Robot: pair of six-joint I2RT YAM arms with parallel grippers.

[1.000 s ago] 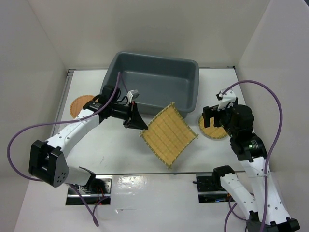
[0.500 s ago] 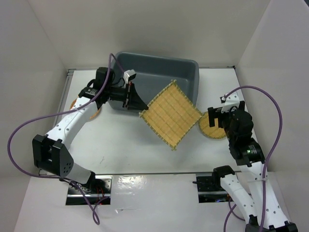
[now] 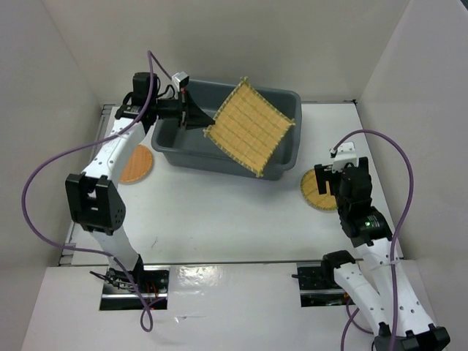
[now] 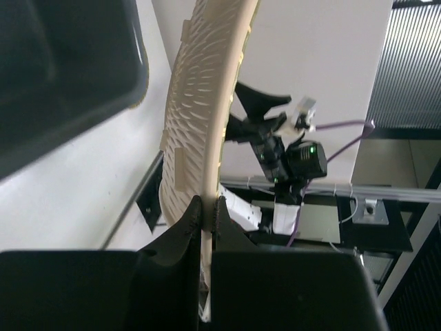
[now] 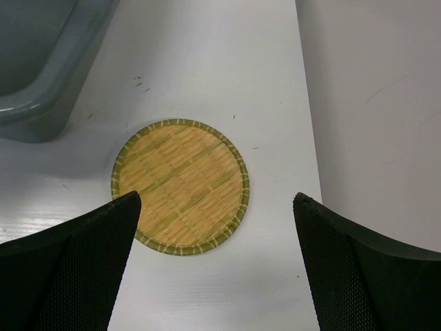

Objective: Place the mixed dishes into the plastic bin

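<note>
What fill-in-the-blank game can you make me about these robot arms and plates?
The left gripper is ____ on the square woven plate.
The right gripper hovers ____ above the round woven plate.
The orange-brown plate lies on the ____ arm's side of the plastic bin.
Missing words: shut, open, left.

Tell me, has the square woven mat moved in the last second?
Yes. Held by the left gripper, the square woven mat went from in front of the grey bin to above it.
</note>
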